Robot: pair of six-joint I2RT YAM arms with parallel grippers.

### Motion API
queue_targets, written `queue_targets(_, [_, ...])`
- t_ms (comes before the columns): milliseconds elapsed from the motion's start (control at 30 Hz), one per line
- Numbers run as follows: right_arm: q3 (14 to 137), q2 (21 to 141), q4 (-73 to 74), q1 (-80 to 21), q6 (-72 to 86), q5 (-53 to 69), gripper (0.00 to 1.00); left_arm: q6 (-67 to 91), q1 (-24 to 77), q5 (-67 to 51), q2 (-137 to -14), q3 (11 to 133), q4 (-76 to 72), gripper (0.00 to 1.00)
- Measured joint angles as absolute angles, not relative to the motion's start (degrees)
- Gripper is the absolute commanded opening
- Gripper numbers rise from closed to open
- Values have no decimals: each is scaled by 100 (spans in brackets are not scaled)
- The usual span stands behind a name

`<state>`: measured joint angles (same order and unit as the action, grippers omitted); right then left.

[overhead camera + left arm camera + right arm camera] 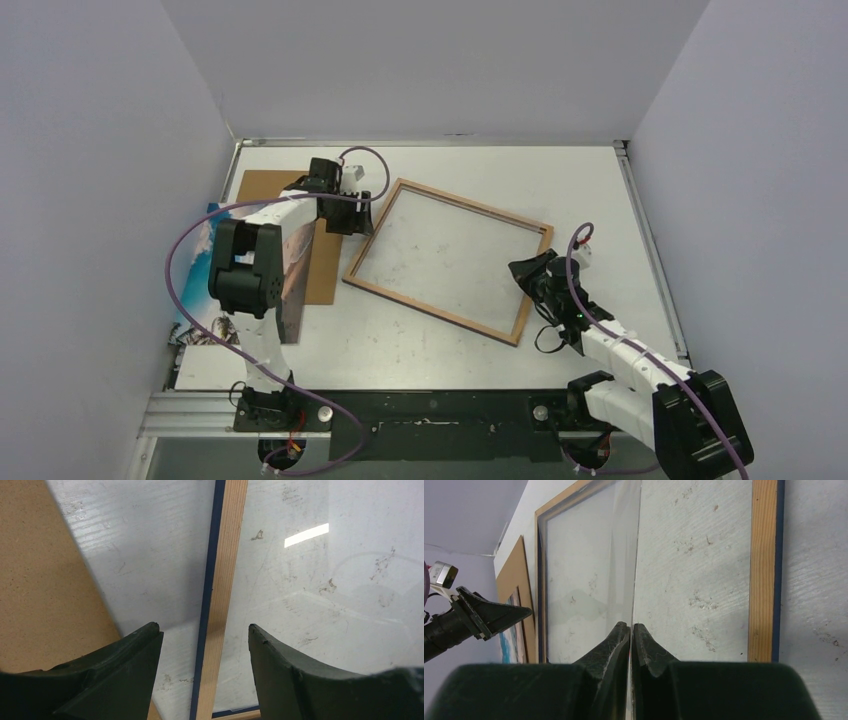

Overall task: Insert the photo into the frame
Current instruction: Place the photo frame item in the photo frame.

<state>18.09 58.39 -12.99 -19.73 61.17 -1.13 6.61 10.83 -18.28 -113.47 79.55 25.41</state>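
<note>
1. Left fingers [125, 675]: apart, one on each side of a rail of the frame [220, 580], not touching it. In the overhead view they sit about midway along the left rail of the frame [430, 311], near the middle of the picture.
2. Right fingers [614, 650]: closed together. A thin pale line, seemingly the edge of the clear pane [589, 580], runs straight up from their tips. I cannot tell whether the pane is pinched between them. Overhead, they [527, 272] are at the frame's right rail, right of centre.
3. Frame, position: on the white table [600, 180], in the middle of the overhead picture, turned at an angle. Its light wood side faces up. A navy strip shows along the outer edge in both wrist views. The scuffed table surface shows through the opening.
4. Photo [203, 262]: at the left of the overhead picture, close to the left wall and outside the frame. Blue sky and sandy tones show. The left arm covers much of it. It seems to lie partly over the board. A blue sliver of it [508, 642] shows at the lower left of the right wrist view.
5. Brown board [262, 192]: flat on the table, upper left of the overhead picture, just left of the frame. It fills the left side of the left wrist view [45, 580].
</note>
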Motion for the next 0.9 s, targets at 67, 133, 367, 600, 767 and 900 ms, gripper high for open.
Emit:
queue_targets(67, [1809,5846,-1262,-1959,6141,-40,5,661,1085,-1820,-11362,7955,2539,61])
queue_targets(133, [1815,5846,-1223,-1940,6187,27,5,661,1085,-1817,-11393,7955,2532,61])
queue_targets(367, [1892,5854,-1002,-1758,6381,274,5,663,1085,-1815,-11445,7955,2508,52])
queue_targets(600, [2008,5887,-845,-1551,6552,502,5,679,1094,-1820,-11445,7955,2491,37])
queue_targets(767, [2012,6075,-930,-1376,6886,762,5,683,1094,-1828,-11445,7933,2456,34])
queue_targets(900, [2012,6215,-1076,-1297,7231,967,5,694,1087,-1883,-11445,7905,2456,32])
